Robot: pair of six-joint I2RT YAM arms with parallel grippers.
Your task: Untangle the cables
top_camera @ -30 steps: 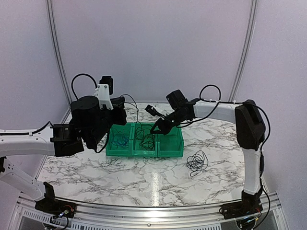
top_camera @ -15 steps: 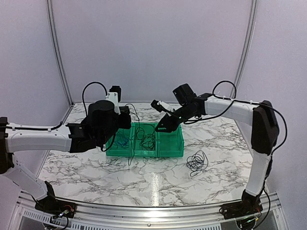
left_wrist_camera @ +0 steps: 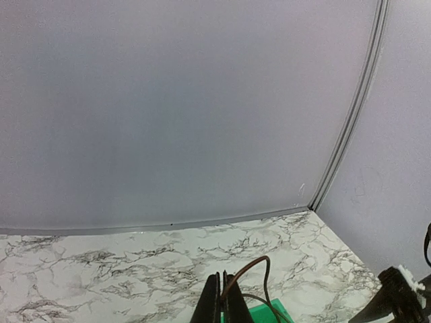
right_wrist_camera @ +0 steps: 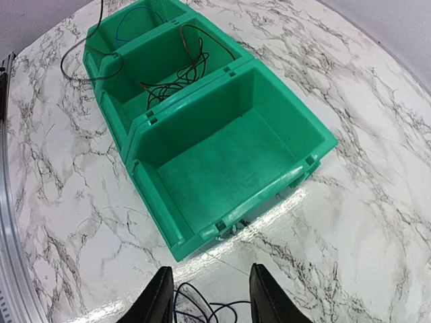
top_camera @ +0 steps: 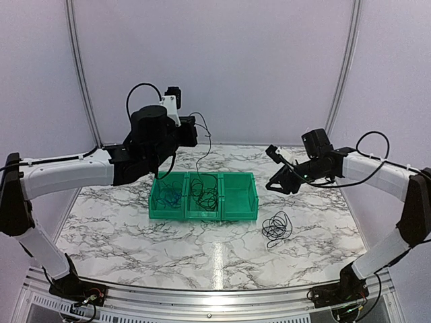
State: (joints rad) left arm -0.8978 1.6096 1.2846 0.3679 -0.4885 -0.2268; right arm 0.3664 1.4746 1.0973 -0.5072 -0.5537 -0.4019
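Left gripper [left_wrist_camera: 223, 296] pinches one cable [left_wrist_camera: 252, 260] above the tangle [top_camera: 205, 195] in the middle green bin [top_camera: 202, 215]. Raise it slowly; bring your spread, empty right gripper [right_wrist_camera: 210, 296] from 3 o'clock to pin the rest.

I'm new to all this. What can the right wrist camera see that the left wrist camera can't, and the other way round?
Right wrist only: the three green bins from above, the nearest empty, black cables in the middle one, and the open right gripper with a loose coil showing between its fingers. Left wrist only: the left gripper shut on a thin cable that loops upward. Both: the marble table, and some green bin, though the left wrist catches just a corner.
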